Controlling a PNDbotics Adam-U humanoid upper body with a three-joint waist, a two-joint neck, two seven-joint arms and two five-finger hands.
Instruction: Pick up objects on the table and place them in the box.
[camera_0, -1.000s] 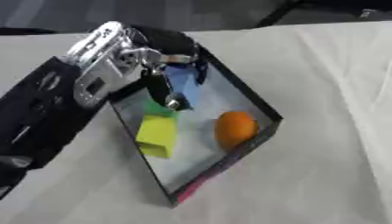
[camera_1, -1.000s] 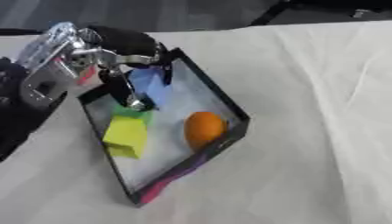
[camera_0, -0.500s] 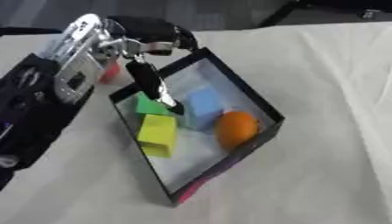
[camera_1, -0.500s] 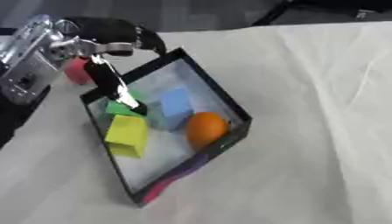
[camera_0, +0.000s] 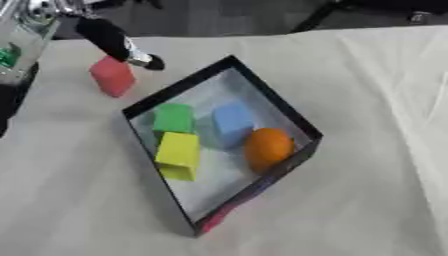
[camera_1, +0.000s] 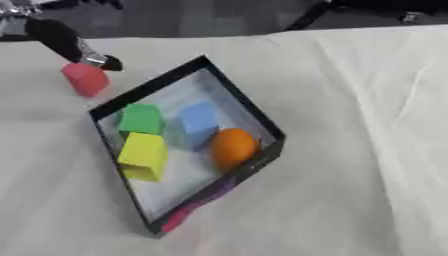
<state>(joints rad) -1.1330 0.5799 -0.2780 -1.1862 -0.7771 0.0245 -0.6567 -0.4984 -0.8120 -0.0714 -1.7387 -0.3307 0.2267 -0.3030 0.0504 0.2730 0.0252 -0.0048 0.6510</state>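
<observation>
Here, in the left eye view, the shallow black-walled box with a pale floor is seen lying askew on the cream cloth-covered table, one corner turned toward the far side. Four things are already held inside it: a green cube and a yellow block along the left wall, a light blue cube near the middle, and an orange ball lodged against the right wall, where the rim keeps it from rolling. Outside the box, just beyond its far-left corner, a red block is left on the cloth; this is judged to be the task's remaining thing. The robot's left hand is seen at the upper left, a dark finger stretched out straight with its tip just above and beside the red block; nothing is pinched or enclosed, though whether the tip touches the block cannot be told. The finger is probably held so in readiness for closing on that block.

In the right eye view the same layout is shown, with the red block more fully exposed, apart from the box wall, and the outstretched finger ending near its upper right edge. The right hand is shown in neither view.
</observation>
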